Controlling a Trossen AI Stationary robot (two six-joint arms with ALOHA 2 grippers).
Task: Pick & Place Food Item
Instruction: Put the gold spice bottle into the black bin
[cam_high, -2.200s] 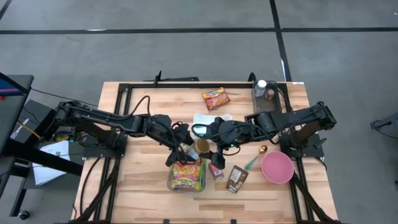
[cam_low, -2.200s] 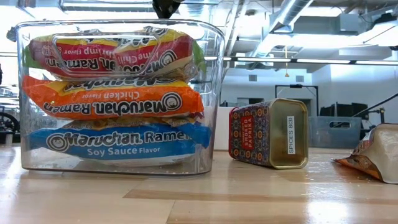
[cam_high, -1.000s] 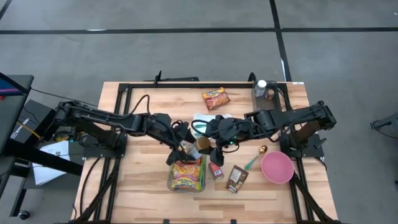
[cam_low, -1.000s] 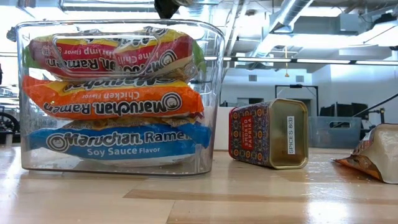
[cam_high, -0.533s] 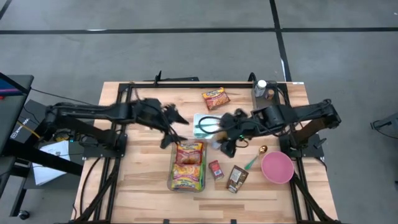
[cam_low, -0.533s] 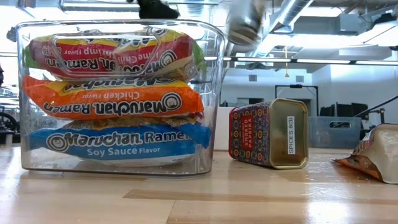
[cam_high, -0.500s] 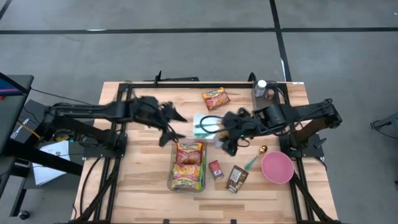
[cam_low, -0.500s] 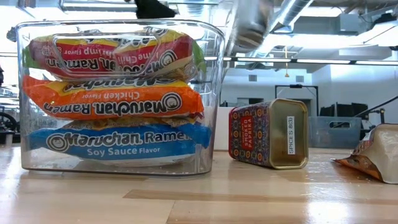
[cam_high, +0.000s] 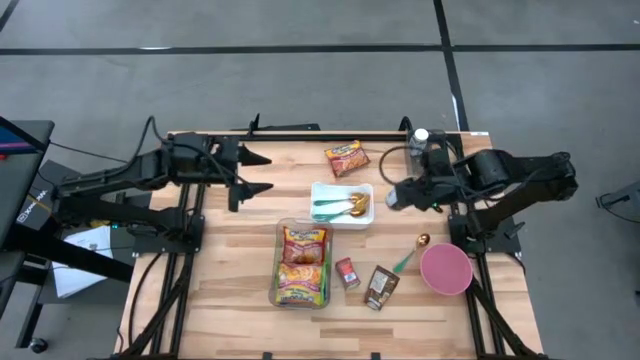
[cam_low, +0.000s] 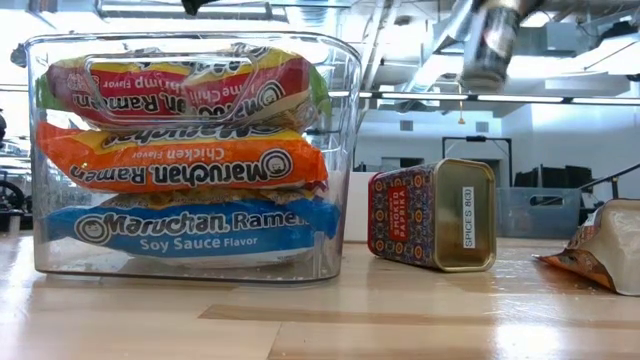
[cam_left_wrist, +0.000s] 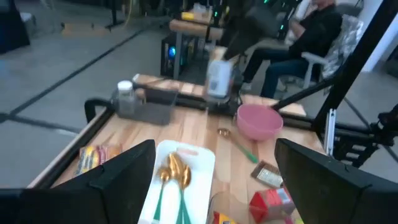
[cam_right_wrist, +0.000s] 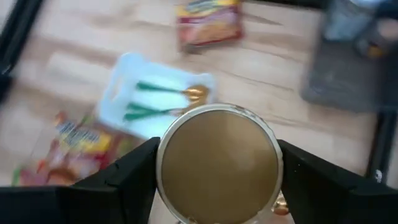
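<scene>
Overhead, right gripper (cam_high: 392, 196) clamped on can (cam_right_wrist: 217, 163), left gripper (cam_high: 250, 175) apart, ramen packets (cam_high: 301, 263) in clear bin (cam_low: 343, 150), spoons (cam_high: 340, 207) in tray (cam_high: 318, 190)

- Left arm: reaches in from the left edge of the worktop, folded back toward its own side, forearm roughly level across the upper left part.
- Left gripper (cam_high: 252, 172): jaws stand wide apart, nothing between them; the two dark fingers (cam_left_wrist: 121, 174) are spread wide in the left wrist view.
- Right arm: comes in from the right edge, elbow bent, wrist over the upper right part of the worktop.
- Right gripper (cam_high: 396, 195): jaws wide, clamped on a round can (cam_right_wrist: 218, 163), one finger on each side of it.
- Both grippers well apart.
</scene>
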